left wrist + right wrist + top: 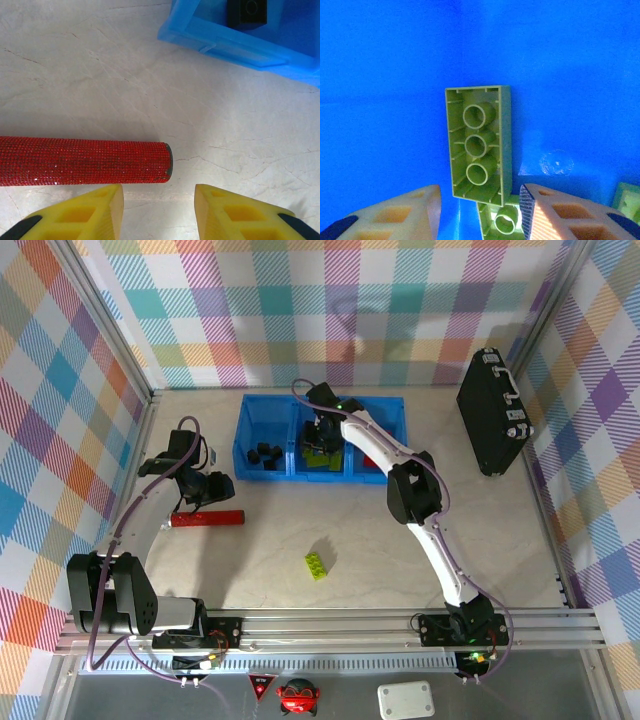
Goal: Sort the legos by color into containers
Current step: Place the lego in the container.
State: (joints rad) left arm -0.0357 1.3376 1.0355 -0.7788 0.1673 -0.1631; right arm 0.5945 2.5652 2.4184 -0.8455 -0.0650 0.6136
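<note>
Top external view, starting from the near edge: one lime-green lego [316,565] lies alone on the table [480,530], in front of the two arm bases and well apart from the containers [250,415]. A little farther, on the left, the long red bar [207,518] lies on the table, and the left gripper [218,485] is just behind it. In the left wrist view its yellow fingers [100,210] stand apart with nothing between them, so this gripper is released and empty. The end of the bar lies just beyond the fingertips, not touching them. Farther on, a corner of the blue tray shows with one black lego [248,12] inside.

The containers are three joined blue bins at the far middle of the table. The left bin holds several black legos [265,453]. The right gripper [325,435] reaches down into the middle bin, where green legos [322,462] lie. In the right wrist view its jaws are parted. A green brick [477,145] stands between the tips against the blue wall [395,60], its hollow underside toward the camera. A thin gap shows on each side, so the brick is let go, not grasped. A second green brick [502,220] lies under it. At the far right a black case [493,412] stands near the wall.
</note>
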